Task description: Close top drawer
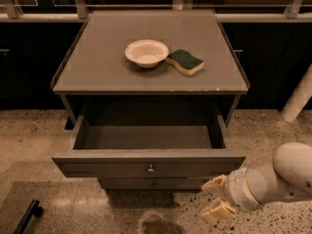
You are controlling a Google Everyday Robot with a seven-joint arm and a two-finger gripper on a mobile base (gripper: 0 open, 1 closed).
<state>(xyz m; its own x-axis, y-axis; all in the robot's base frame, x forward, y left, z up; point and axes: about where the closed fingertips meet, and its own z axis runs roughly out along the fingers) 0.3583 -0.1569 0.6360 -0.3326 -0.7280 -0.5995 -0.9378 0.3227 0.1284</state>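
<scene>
The top drawer (pixel 146 167) of the grey cabinet is pulled fully open and its inside is empty. Its flat grey front faces me, with a small round metal knob (pixel 150 169) at centre. My gripper (pixel 213 197) is low at the right, in front of and just below the drawer front's right end, pointing left. Its two pale fingers (pixel 217 210) are spread apart with nothing between them. It does not touch the drawer.
A white bowl (pixel 146 52) and a green-and-yellow sponge (pixel 185 62) lie on the cabinet top (pixel 97 67). A lower drawer front (pixel 153 184) with a knob shows beneath. A dark object (pixel 27 216) lies on the speckled floor at bottom left. A white post (pixel 298 101) stands at right.
</scene>
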